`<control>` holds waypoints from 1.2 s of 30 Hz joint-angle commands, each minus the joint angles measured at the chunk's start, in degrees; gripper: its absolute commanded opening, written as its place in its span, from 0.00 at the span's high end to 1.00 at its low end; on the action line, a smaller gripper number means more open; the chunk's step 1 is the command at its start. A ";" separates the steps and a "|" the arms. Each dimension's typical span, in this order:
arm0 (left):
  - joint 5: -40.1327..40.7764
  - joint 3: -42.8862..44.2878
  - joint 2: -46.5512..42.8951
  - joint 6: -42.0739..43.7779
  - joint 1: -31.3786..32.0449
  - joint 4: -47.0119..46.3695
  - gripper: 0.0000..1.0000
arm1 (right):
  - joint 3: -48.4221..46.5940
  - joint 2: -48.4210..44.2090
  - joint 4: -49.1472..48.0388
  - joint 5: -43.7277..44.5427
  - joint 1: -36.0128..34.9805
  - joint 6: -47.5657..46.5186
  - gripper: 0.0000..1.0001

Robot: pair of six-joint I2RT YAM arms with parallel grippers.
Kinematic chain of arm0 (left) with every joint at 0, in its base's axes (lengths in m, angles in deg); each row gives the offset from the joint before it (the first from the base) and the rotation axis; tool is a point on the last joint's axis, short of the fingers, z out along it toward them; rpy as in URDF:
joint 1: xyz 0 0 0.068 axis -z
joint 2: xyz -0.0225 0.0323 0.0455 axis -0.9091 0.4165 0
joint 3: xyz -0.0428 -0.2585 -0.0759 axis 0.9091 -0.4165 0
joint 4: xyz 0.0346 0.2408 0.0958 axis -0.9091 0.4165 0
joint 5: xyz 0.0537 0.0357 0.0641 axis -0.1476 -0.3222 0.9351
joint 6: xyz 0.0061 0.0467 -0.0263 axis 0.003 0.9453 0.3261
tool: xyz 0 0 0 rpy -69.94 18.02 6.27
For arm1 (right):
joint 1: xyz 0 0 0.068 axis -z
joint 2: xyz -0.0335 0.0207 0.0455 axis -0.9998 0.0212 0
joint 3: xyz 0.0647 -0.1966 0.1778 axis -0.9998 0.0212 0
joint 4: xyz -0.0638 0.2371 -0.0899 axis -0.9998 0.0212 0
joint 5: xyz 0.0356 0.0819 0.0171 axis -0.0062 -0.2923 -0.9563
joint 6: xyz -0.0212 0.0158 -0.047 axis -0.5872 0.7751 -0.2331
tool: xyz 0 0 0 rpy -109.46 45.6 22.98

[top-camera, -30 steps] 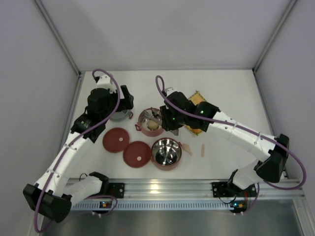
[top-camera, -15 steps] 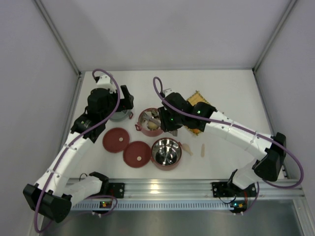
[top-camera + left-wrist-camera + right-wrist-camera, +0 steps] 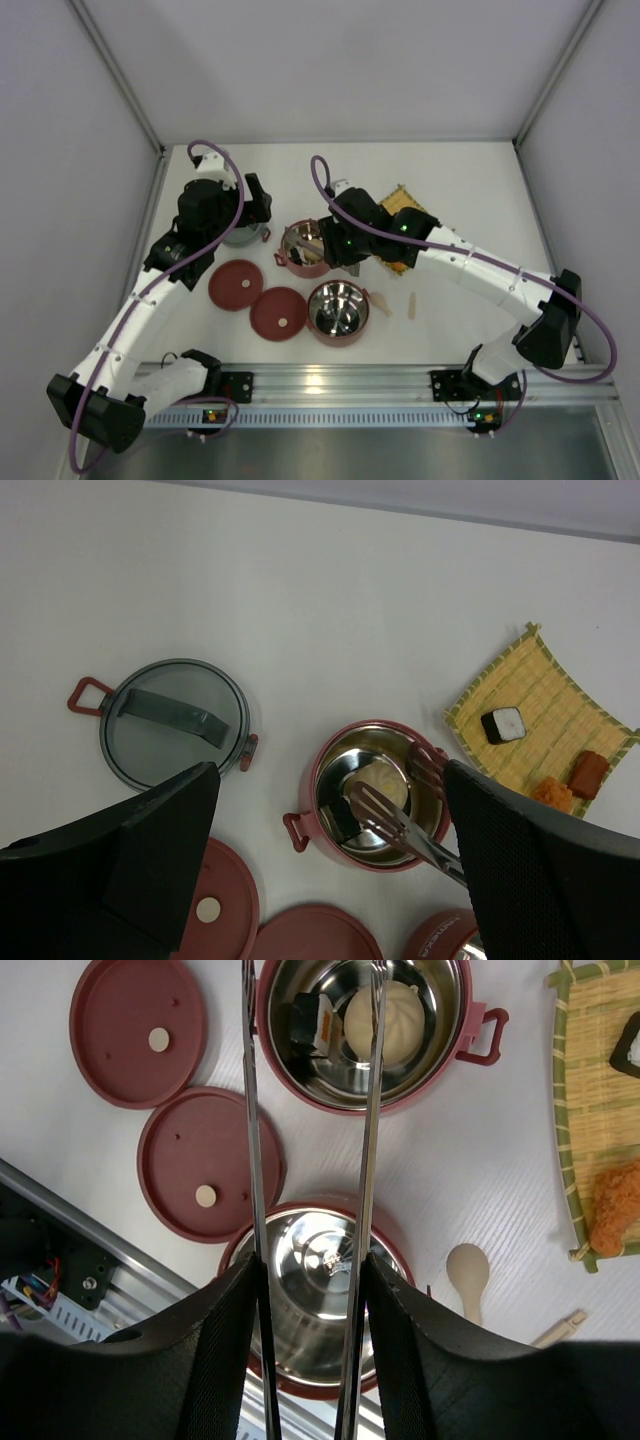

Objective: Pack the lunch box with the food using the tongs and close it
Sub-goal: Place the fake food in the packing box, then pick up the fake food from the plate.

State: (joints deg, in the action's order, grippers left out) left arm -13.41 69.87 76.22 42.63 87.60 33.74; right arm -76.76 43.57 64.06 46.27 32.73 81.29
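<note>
While the left gripper (image 3: 330,780) hangs over the grey lid (image 3: 175,725) with jaws spread wide and nothing in them, the right gripper (image 3: 308,1300) is clamped on the tongs (image 3: 372,1110). Its fingers (image 3: 225,1340) press the handles from both sides, and the two silver arms stand sprung apart, no food between them. The tips reach over the far lunch-box bowl (image 3: 430,1040); there a black-wrapped roll (image 3: 312,1022) and a pale round piece (image 3: 400,1025) lie side by side. The near bowl (image 3: 310,1245) sits under the wrist, with two maroon lids (image 3: 135,1030) beside it. A second roll (image 3: 503,725) and orange pieces (image 3: 588,773) lie on the yellow mat (image 3: 540,680).
</note>
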 commanded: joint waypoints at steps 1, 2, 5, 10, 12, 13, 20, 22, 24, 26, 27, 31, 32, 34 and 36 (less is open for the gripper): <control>-0.64 1.66 -0.71 -0.29 -0.16 -0.71 0.01 | -1.77 -1.97 -2.47 1.83 -0.99 0.01 0.55; -0.64 1.57 -0.62 -0.29 -0.16 -0.62 0.01 | -2.04 -2.15 -2.12 2.36 -0.90 -0.08 0.55; -0.64 1.66 -0.62 -0.29 -0.16 -0.62 0.01 | -2.30 -3.73 -0.36 4.03 1.37 -0.34 0.54; -0.73 1.66 -0.71 -0.29 -0.16 -0.62 0.01 | 0.24 -8.82 1.57 5.53 7.17 -1.49 0.54; -0.82 1.57 -0.71 -0.29 -0.07 -0.71 0.02 | 1.38 -10.92 2.10 5.97 10.95 -1.84 0.54; -0.82 1.66 -0.62 -0.29 -0.16 -0.71 0.01 | 2.61 -11.63 2.36 6.75 12.10 -2.27 0.54; -1.08 1.57 -0.62 -0.38 -0.16 -0.71 0.01 | 9.64 -13.22 0.53 7.55 20.97 -4.04 0.54; -1.17 1.66 -0.53 -0.38 -0.16 -0.71 0.01 | 10.96 -12.00 -0.35 6.50 21.68 -4.39 0.54; -1.08 1.66 -0.53 -0.38 -0.16 -0.71 0.01 | 11.67 -10.42 -1.15 6.50 21.77 -4.48 0.54; -0.99 1.66 -0.53 -0.38 -0.16 -0.71 0.01 | 12.20 -9.01 -1.94 6.32 21.69 -4.56 0.54; -0.99 1.66 -0.62 -0.38 -0.16 -0.80 0.01 | 12.72 -8.57 -2.72 6.06 21.77 -4.74 0.54; -0.99 1.66 -0.53 -0.29 -0.16 -0.71 0.01 | 13.87 -6.55 -4.40 3.69 21.77 -4.92 0.54; -0.99 1.66 -0.53 -0.29 -0.16 -0.80 0.01 | 14.39 -5.93 -4.84 3.51 21.77 -4.92 0.54; -0.90 1.66 -0.53 -0.20 -0.16 -0.80 0.01 | 14.66 -5.06 -5.37 3.68 21.78 -4.91 0.54; -0.82 1.66 -0.62 -0.20 -0.07 -0.71 0.01 | 15.01 -4.44 -5.63 3.68 21.77 -4.92 0.54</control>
State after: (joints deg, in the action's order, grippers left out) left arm -13.83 69.87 76.24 42.65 87.60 33.74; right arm -61.61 38.66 63.08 50.25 54.11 77.11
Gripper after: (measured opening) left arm 0.987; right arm 0.463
